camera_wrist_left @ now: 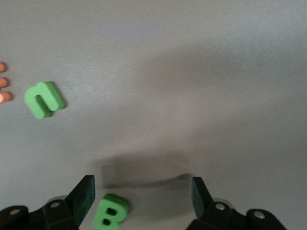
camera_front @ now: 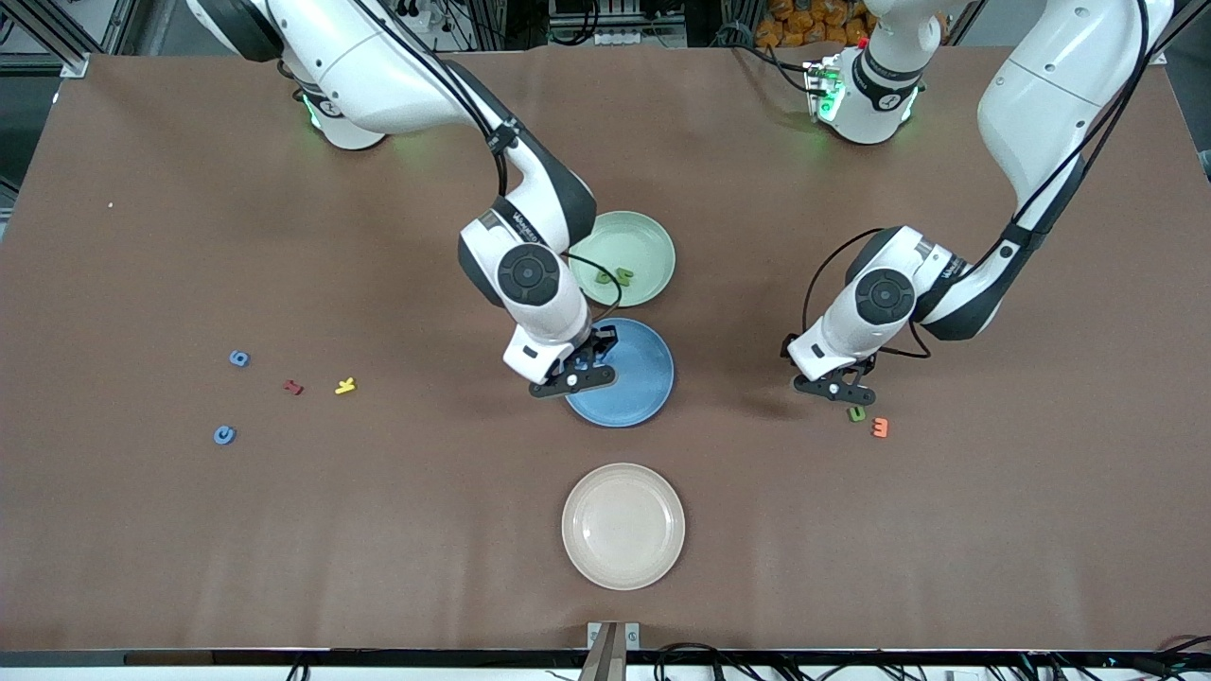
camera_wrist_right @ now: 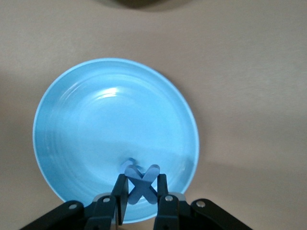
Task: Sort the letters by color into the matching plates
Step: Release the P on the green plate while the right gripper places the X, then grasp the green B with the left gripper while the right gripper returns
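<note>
Blue X (camera_wrist_right: 140, 184) sits pinched in right end effector (camera_wrist_right: 141, 191) over blue plate (camera_wrist_right: 72, 124), awaiting release; left end effector (camera_wrist_left: 141, 196), wide open, straddles green B (camera_wrist_left: 110, 212).

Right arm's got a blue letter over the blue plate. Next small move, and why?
Probably open the right pincer. It is shut on the blue X directly over the blue plate, so releasing should drop the letter in. The left pincer is open over a green B.
</note>
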Robot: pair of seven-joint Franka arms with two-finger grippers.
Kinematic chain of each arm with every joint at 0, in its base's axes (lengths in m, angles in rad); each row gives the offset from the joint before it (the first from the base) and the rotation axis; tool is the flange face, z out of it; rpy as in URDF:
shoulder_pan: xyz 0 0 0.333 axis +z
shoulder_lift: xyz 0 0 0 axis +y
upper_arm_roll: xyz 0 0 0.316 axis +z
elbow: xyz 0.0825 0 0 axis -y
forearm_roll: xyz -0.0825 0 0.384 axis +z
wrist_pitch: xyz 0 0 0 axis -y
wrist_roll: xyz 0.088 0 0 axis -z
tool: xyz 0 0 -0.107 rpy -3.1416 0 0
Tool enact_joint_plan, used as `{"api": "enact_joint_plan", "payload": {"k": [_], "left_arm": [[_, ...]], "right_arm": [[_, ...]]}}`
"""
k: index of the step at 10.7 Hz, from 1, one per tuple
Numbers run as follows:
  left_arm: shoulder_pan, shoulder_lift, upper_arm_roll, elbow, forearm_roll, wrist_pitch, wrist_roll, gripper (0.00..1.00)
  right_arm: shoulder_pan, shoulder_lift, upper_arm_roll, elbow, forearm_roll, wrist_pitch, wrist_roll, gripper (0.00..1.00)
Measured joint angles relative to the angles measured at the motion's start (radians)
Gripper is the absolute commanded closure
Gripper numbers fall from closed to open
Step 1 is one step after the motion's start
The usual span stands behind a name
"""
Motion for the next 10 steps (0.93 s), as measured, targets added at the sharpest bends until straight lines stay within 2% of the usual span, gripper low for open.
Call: {"api": "enact_joint_plan", "payload": {"k": [1,2,3,5,8,10], "left_arm": [[0.031,-0.009,-0.018,-0.012,0.000,0.000,0.040,0.18],[0.088,-0.014,-0.060,-0.028,0.000,0.000,0.076,0.18],[0.155,-0.015,-0.110,-0.049,0.000,0.002,0.105,0.18],[0.242,-0.017,-0.171,-0.084,0.000,0.009,0.142,0.19],[0.249,-0.017,-0.185,-0.098,0.006,0.016,0.200,0.21],[0.249,-0.017,-0.186,-0.104,0.060,0.017,0.216,0.21]], "right_arm": [[0.011,0.010,0.002,0.001,0.000,0.016,0.001,0.57],[0.020,0.020,0.003,0.003,0.000,0.024,0.006,0.23],[0.024,0.026,0.003,0.006,0.000,0.024,0.013,0.00],[0.025,0.027,0.002,0.011,-0.001,0.024,0.051,0.00],[0.017,0.027,-0.009,0.022,-0.007,0.024,0.062,0.00],[-0.019,0.018,-0.031,0.030,-0.016,-0.028,0.056,0.00]]}}
